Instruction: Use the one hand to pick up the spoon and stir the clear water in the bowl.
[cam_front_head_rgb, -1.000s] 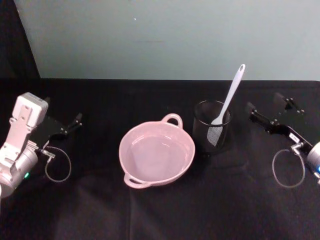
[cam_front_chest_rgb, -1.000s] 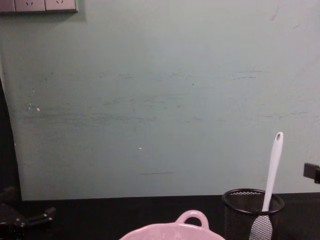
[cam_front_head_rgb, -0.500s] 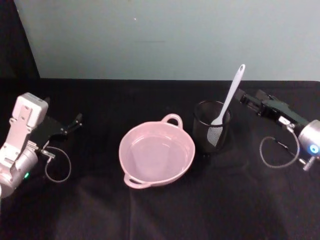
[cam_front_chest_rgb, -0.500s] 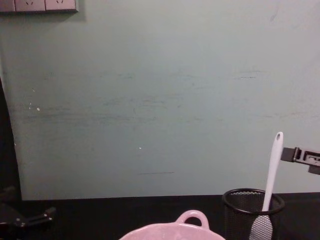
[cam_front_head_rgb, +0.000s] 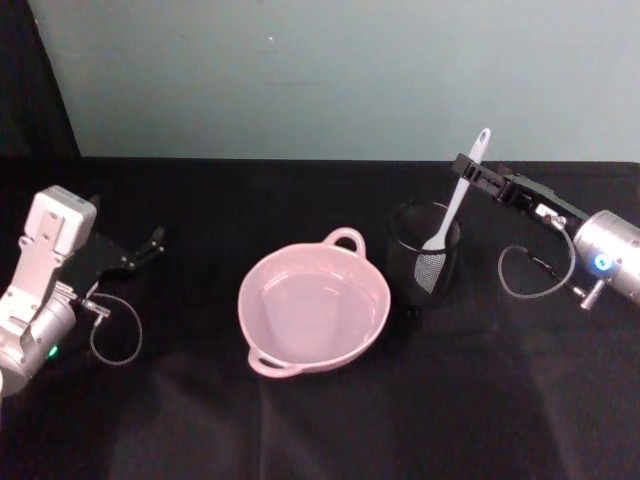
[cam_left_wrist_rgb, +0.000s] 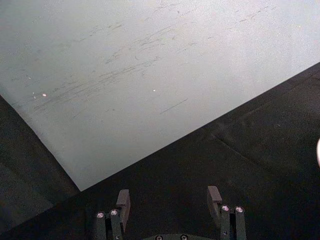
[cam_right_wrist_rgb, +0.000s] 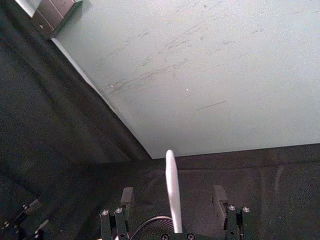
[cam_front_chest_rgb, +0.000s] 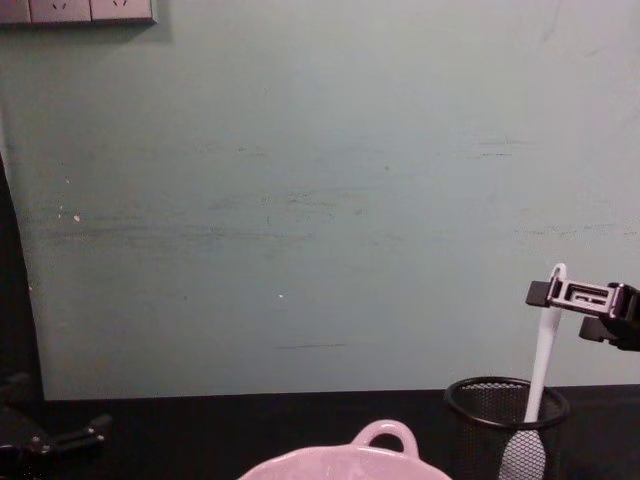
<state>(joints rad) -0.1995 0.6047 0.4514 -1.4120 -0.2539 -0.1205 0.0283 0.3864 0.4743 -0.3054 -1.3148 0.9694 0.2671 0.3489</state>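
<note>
Risk: right end effector (cam_right_wrist_rgb: 173, 196), fingers wide with the spoon (cam_front_head_rgb: 455, 205) handle between them and clear of both, closes off-centre and tips the light mesh cup (cam_front_head_rgb: 424, 262) below it; spoon's white, slim, leaning blade-down in that cup, bowl (cam_front_head_rgb: 313, 305) just past it; left end effector (cam_left_wrist_rgb: 170, 197) parked far off, fingers spread.
</note>
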